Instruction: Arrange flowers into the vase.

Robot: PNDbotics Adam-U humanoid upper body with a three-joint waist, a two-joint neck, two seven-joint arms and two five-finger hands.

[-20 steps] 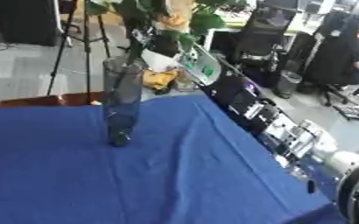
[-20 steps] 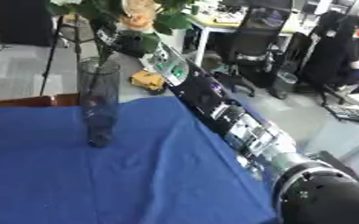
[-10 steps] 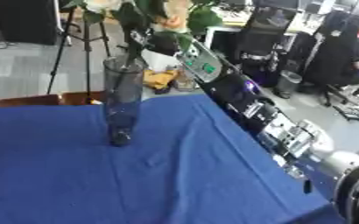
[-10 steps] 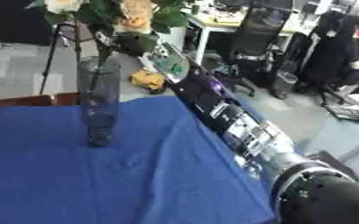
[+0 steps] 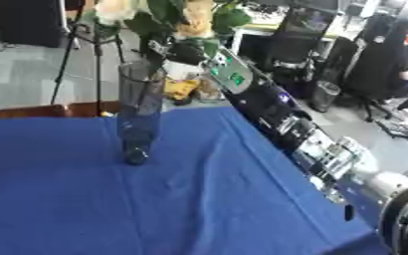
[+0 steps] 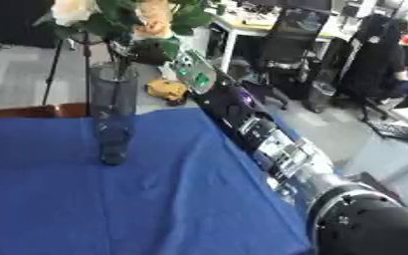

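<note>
Since the earlier frames the bunch of pale cream and peach flowers with green leaves (image 5: pixel 168 20) has come lower, its stems now reaching into the mouth of the tall clear glass vase (image 5: pixel 140 117), and the whole view has shifted somewhat, which reads as camera movement, not movement of the vase. The vase stands upright on the blue cloth-covered bench (image 5: pixel 155 209), toward its far left part, with dark matter visible at its bottom; the stems inside it cannot be traced far down. The right hand (image 5: pixel 188 52) is up beside the blooms at the end of the long black and silver right arm (image 5: pixel 303 142), which runs in from the lower right corner; the hand is largely masked by leaves, so it cannot be told how far its fingers are closed or whether they have hold of the stems. The left hand appears in neither view. Judged from this, the step in hand is lowering the stems into the vase. The next move calls for a straight descent along the vase axis until the stems seat, then a release without tipping the narrow vase. The cloth shows slight creases near the vase base.
</note>
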